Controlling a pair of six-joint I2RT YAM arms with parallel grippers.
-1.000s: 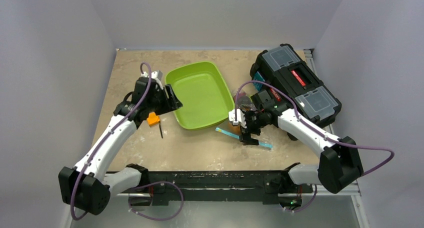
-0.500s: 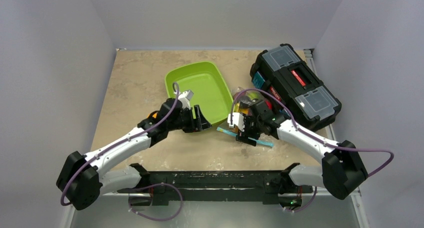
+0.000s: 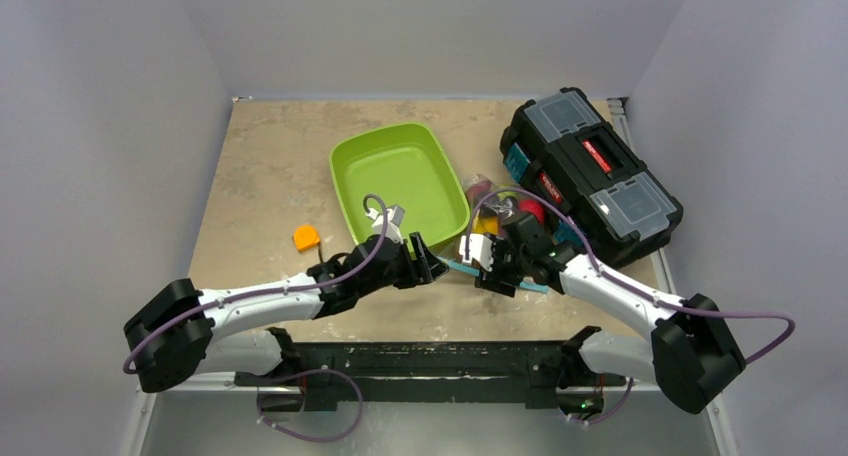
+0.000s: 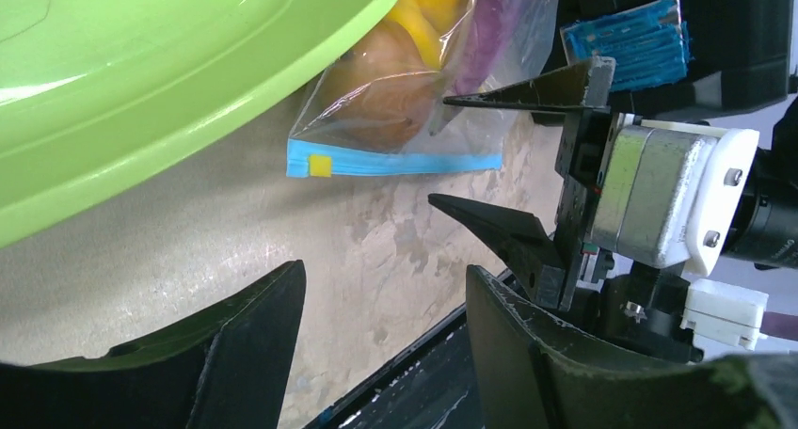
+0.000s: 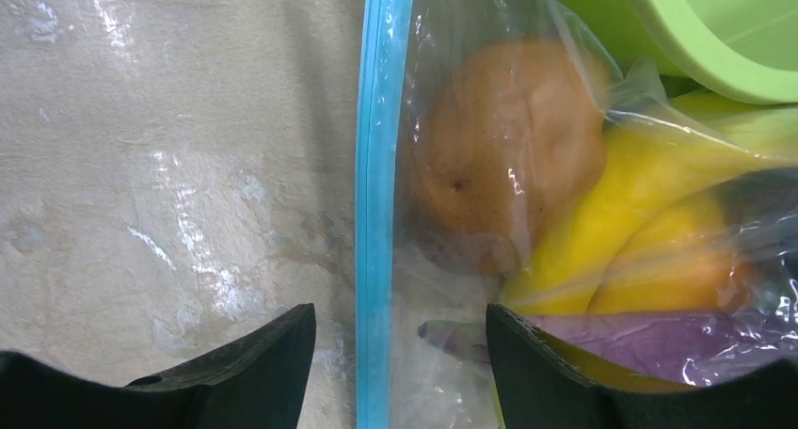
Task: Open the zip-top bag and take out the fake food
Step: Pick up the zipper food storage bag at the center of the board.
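Right end effector (image 5: 400,354) straddles zip-top bag (image 5: 565,213), mouth strip crosswise, facing the arms.

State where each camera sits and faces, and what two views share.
Top external: above, behind the bases, looking down at the table; both arms show.
Left wrist: low, facing the zip-top bag and right gripper; own fingers below.
Right wrist: looking down on the bag's fake food; own fingertips below.
Shared: both wrist views show the blue zip strip and green tray.
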